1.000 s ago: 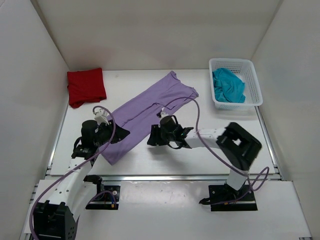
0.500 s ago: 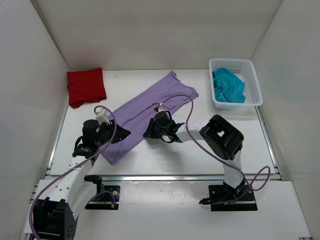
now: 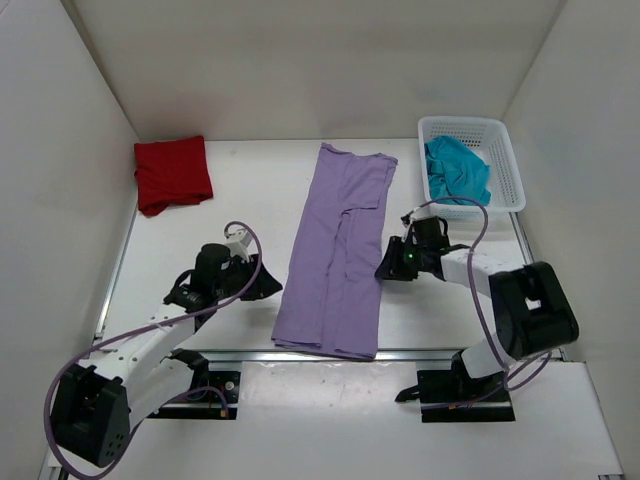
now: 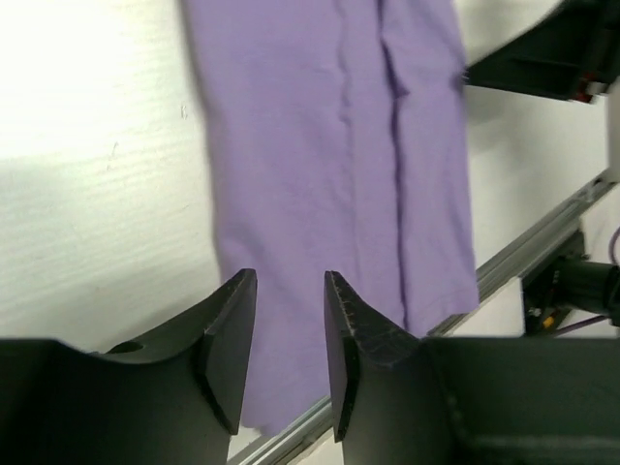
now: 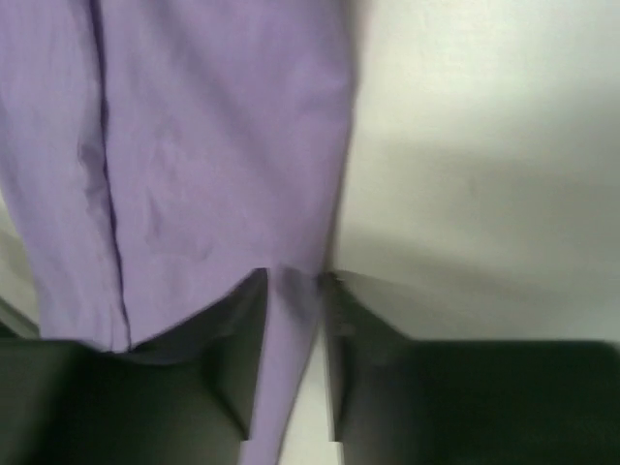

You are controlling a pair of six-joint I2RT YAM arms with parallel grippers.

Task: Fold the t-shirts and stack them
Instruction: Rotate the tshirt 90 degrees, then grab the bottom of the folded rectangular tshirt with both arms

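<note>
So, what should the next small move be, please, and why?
Probably move the left end effector and right end effector to the near hem of the lavender t-shirt: it lies as a long lengthwise-folded strip, and both sit at its long sides.
</note>
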